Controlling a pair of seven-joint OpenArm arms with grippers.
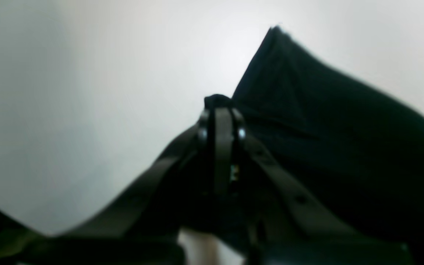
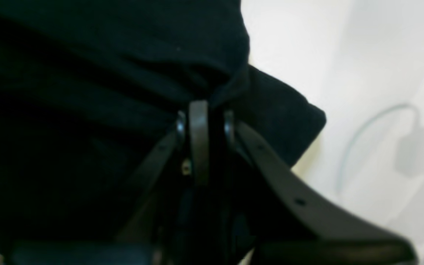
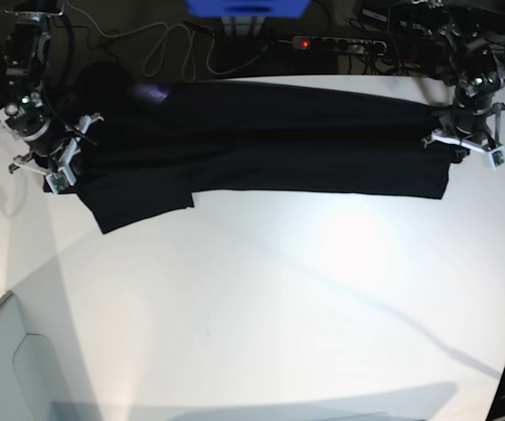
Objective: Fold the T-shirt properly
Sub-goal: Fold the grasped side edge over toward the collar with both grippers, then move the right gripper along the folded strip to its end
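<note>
The black T-shirt point(image 3: 261, 145) lies stretched in a long band across the far side of the white table point(image 3: 279, 289), plain side up, with a sleeve point(image 3: 143, 206) sticking out at the front left. My left gripper point(image 3: 463, 147) is at the shirt's right end. In the left wrist view it point(image 1: 222, 106) is shut on a small tuft of the black cloth point(image 1: 326, 129). My right gripper point(image 3: 60, 158) is at the shirt's left end. In the right wrist view its jaws point(image 2: 212, 110) stand a narrow way apart, with puckered cloth point(image 2: 87, 92) drawn in between them.
A power strip point(image 3: 336, 42) with a red light, loose cables point(image 3: 169, 44) and a blue object point(image 3: 245, 7) sit behind the table's far edge. A pale grey panel point(image 3: 7, 368) is at the lower left. The table's edge curves away at the right.
</note>
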